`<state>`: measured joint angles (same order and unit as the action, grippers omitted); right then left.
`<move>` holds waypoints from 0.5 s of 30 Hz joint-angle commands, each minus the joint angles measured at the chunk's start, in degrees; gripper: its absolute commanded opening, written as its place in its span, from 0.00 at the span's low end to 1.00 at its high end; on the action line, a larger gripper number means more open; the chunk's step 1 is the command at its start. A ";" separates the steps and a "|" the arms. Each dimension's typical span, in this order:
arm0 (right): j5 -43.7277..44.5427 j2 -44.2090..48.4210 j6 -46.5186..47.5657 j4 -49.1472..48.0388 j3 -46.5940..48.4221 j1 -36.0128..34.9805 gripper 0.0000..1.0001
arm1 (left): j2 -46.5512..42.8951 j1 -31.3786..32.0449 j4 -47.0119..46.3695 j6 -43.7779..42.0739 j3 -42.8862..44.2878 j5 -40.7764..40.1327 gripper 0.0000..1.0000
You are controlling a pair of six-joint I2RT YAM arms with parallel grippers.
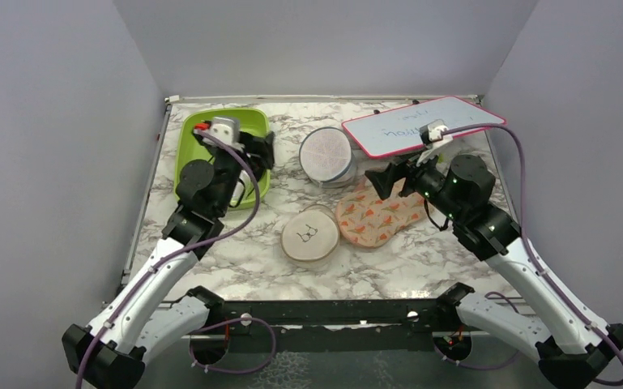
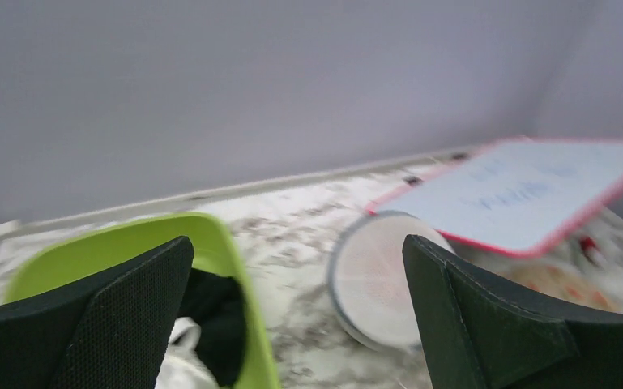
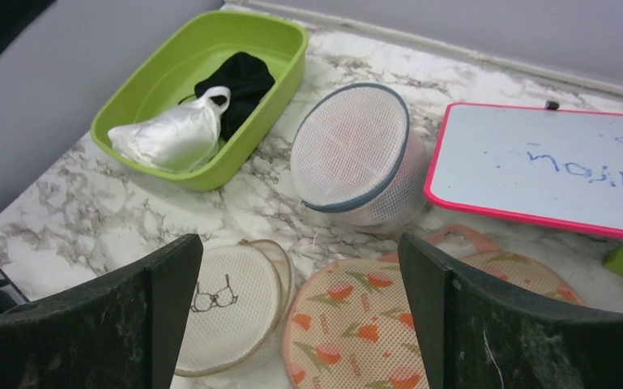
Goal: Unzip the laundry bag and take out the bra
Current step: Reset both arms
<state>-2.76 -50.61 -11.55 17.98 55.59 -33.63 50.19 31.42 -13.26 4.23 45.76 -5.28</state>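
Note:
The laundry bag (image 1: 310,233) lies flat on the marble table, cream face with the bra drawing up. It also shows in the right wrist view (image 3: 231,324), its tan rim doubled at the right edge. A black fabric piece, seemingly the bra (image 3: 241,79), lies in the green tray (image 3: 162,73) beside a white garment (image 3: 174,134); it also shows in the left wrist view (image 2: 215,320). My left gripper (image 1: 264,151) is open and empty above the tray's right edge (image 2: 298,251). My right gripper (image 1: 385,180) is open and empty, held above the bag and the pouch (image 3: 301,243).
A plain gridded mesh pod (image 1: 326,156) stands behind the bag. An orange floral pouch (image 1: 377,215) lies to the bag's right. A pink-framed whiteboard (image 1: 421,126) leans at the back right. The green tray (image 1: 202,150) sits at the back left. Grey walls enclose the table.

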 commanded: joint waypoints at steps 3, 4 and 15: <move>9.92 7.58 1.25 -3.88 0.08 -0.04 0.93 | -3.45 -12.02 2.44 2.37 6.80 -26.39 0.99; 11.13 8.77 1.76 -3.64 0.43 -0.04 0.93 | -4.77 -12.95 2.20 2.02 7.03 -25.72 0.99; 18.74 14.31 5.01 -1.65 5.56 -0.05 0.95 | -16.29 -13.27 -3.09 -7.52 5.99 -10.88 0.99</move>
<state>11.11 -36.34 -8.32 16.43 59.18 -33.63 34.83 18.39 -14.94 0.27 51.31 -21.96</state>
